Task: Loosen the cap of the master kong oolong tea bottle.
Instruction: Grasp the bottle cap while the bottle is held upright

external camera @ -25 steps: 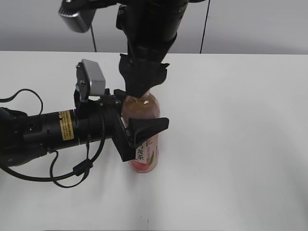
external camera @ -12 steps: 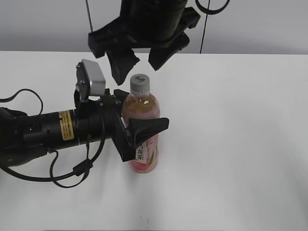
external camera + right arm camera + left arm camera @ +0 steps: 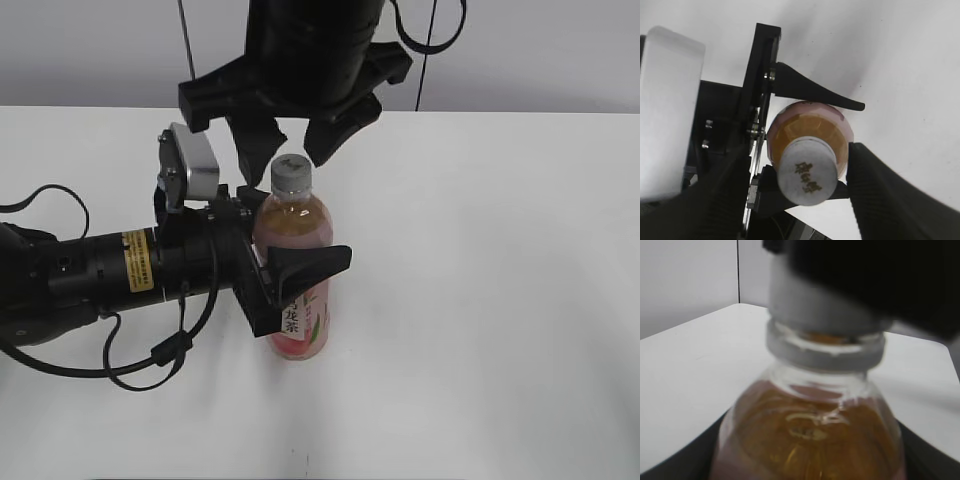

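The master kong oolong tea bottle [image 3: 297,290] stands upright on the white table, holding pinkish-amber tea, with a pink-and-white label. My left gripper [image 3: 292,272] is shut on its body from the left. Its grey cap [image 3: 290,174] sits on the neck. My right gripper [image 3: 295,140] hangs open just above the cap, one finger on each side, not touching it. In the right wrist view the cap [image 3: 807,172] with its dark logo lies between the open right fingers [image 3: 797,156]. The left wrist view shows the bottle's shoulder [image 3: 810,440] and the cap [image 3: 815,305] up close, blurred.
The left arm [image 3: 110,270] lies along the white table [image 3: 500,300] from the left, with its wrist camera [image 3: 192,165] next to the bottle. Cables loop on the table at the left [image 3: 150,365]. A grey wall runs behind the table.
A few seconds ago my right gripper was closed over the cap. It then opened and lifted off, and now its fingers sit slightly lower around the cap. The left gripper and the bottle have not moved.
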Robot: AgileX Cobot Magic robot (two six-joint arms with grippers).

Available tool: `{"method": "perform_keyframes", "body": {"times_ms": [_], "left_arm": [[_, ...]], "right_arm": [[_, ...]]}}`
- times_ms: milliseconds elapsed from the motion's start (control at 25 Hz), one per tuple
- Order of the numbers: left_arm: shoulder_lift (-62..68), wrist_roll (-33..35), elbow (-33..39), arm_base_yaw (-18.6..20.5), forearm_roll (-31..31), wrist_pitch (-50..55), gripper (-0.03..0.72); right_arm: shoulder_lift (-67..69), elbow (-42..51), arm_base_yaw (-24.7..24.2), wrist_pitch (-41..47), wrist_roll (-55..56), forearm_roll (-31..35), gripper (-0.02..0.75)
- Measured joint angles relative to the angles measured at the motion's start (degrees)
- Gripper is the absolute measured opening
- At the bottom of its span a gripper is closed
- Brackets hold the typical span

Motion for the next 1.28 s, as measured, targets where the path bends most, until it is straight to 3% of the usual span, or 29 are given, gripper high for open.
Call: {"method": "perform_keyframes", "body": {"times_ms": [360, 560, 680, 880, 1280], "left_arm": [[0.0, 0.0, 0.0, 0.0, 0.11, -0.04, 0.445], [0.0, 0.0, 0.0, 0.0, 0.17, -0.04, 0.445], [0.0, 0.0, 0.0, 0.0, 0.17, -0.04, 0.445], [0.0, 0.0, 0.0, 0.0, 0.17, -0.04, 0.445], [0.0, 0.28, 0.0, 0.05, 0.68, -0.17, 0.445]], "right_arm": [[1.08, 0.59, 0.0, 0.0, -0.61, -0.46, 0.387], [1.08, 1.19, 0.0, 0.0, -4.58, -0.34, 0.276], [1.08, 1.26, 0.0, 0.0, -8.52, -0.34, 0.276], [1.08, 1.26, 0.0, 0.0, -21.92, -0.39, 0.276], [0.97, 1.26, 0.0, 0.19, -61.89, -0.27, 0.277]]}}
